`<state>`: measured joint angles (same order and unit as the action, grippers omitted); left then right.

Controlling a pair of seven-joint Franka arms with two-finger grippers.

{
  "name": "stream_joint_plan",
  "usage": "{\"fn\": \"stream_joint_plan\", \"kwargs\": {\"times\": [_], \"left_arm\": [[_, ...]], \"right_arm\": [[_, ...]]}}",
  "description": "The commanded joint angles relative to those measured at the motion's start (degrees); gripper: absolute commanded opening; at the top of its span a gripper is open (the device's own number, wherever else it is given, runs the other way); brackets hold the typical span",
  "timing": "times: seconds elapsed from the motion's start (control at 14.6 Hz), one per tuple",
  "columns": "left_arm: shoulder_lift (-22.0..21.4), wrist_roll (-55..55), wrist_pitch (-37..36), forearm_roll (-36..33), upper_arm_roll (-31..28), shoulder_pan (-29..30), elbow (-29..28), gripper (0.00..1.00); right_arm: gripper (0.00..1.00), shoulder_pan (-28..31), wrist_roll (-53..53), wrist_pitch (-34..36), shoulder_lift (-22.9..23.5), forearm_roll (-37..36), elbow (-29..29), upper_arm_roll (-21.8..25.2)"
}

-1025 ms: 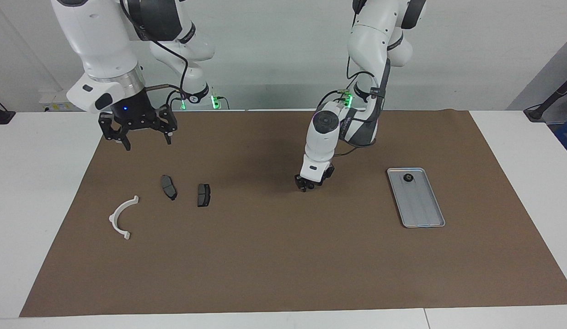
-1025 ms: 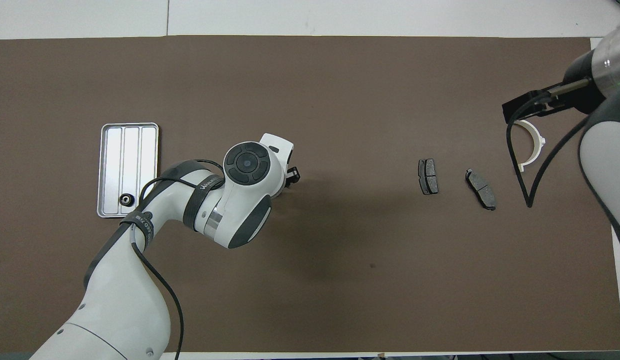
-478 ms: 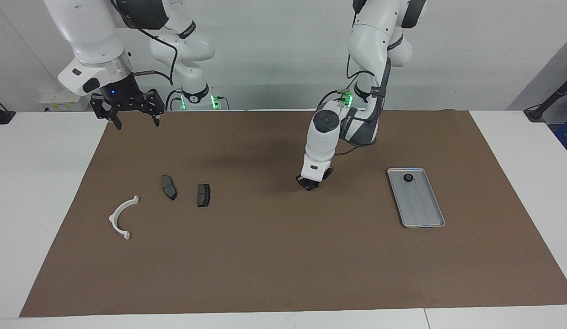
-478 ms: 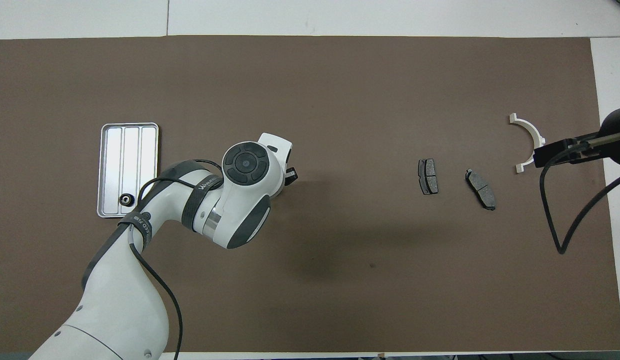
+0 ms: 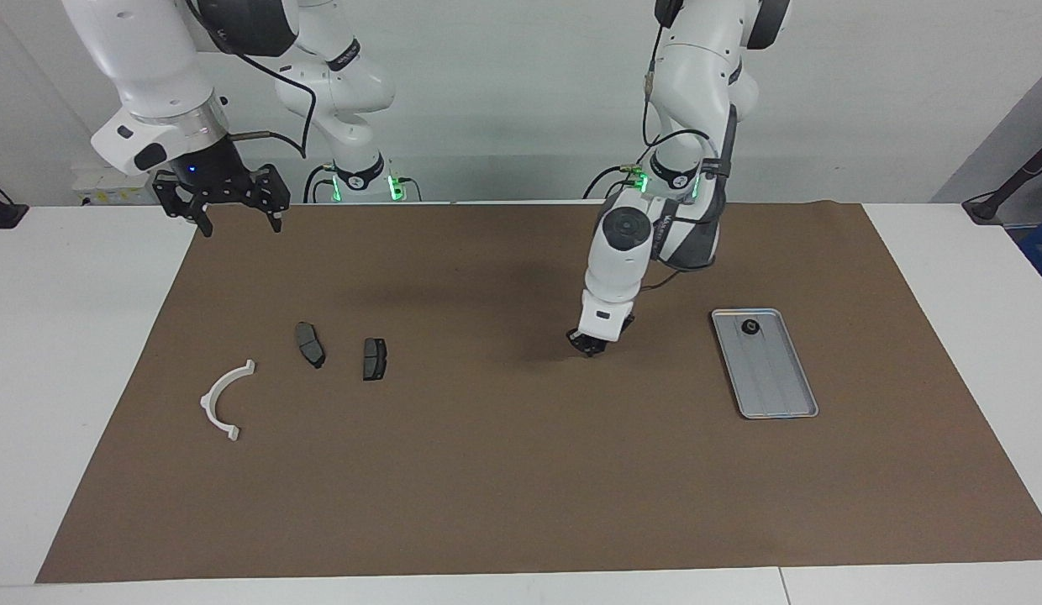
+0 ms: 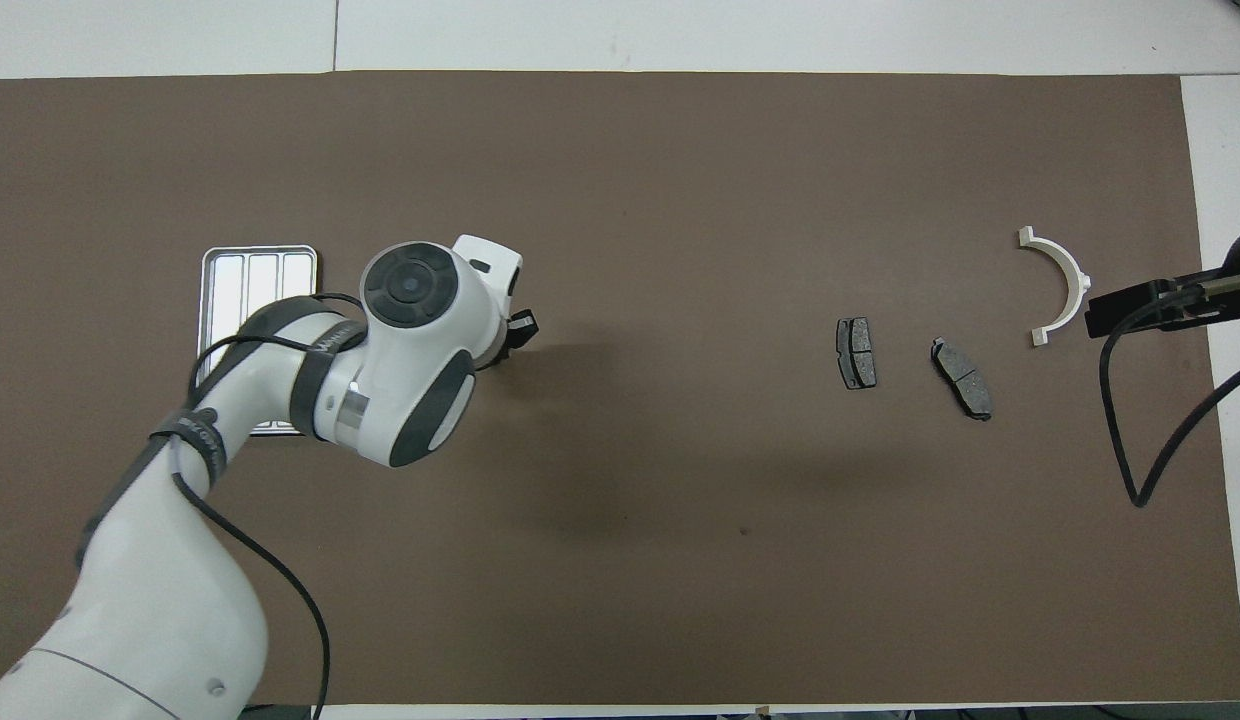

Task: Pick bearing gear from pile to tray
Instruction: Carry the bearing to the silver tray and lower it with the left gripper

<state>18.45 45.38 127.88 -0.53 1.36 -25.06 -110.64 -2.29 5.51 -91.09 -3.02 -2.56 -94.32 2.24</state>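
My left gripper [image 5: 590, 345] [image 6: 521, 329] hangs low over the brown mat, between the pile and the tray. Its fingertips are shut on something small, but I cannot see what it is. The silver tray [image 5: 775, 382] [image 6: 246, 278] lies toward the left arm's end, with one small black ring [image 5: 749, 327] in its end nearest the robots. In the overhead view my left arm covers that end. The pile is a white arc [image 5: 207, 403] [image 6: 1079, 281] and two dark pads [image 5: 310, 344] [image 5: 374, 358]. My right gripper [image 5: 239, 224] waits open, high over the mat's edge.
The brown mat [image 5: 504, 470] covers most of the white table [image 5: 76, 353]. The two pads [image 6: 856, 352] [image 6: 962, 377] lie side by side toward the right arm's end. My right arm's black cable [image 6: 1130, 440] loops over the mat's edge.
My left gripper closed low over the mat, then shifted toward the tray. My right arm shifted from near the white arc to the mat's edge.
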Motion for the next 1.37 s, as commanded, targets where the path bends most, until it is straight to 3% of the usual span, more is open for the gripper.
{"fn": "stream_joint_plan", "kwargs": {"times": [0.0,0.27,0.48,0.82,1.3], "left_arm": [[-5.7,-13.95,-5.62,-0.09,0.49,9.48,-1.69,0.02],[-5.62,-33.3,-4.49,-0.09,0.49,20.47,-1.95,0.02],[-4.4,-40.18,-0.64,-0.09,0.4,25.23,-2.3,0.01],[-1.05,-40.46,6.06,-0.09,0.4,26.12,-2.92,0.0],[1.67,-40.54,7.82,-0.09,0.4,26.47,-1.95,0.0]], "right_arm": [[1.0,0.36,0.82,-0.93,-1.47,1.77,-1.04,0.05],[1.0,0.53,0.73,2.58,-1.9,1.77,-0.6,-0.04],[1.0,0.53,0.73,3.73,-1.91,1.77,-0.51,-0.04],[1.0,0.09,-3.83,2.68,-1.91,1.77,-0.51,-0.04],[1.0,0.09,-6.04,-1.28,-1.99,1.85,-1.48,-0.13]]}}
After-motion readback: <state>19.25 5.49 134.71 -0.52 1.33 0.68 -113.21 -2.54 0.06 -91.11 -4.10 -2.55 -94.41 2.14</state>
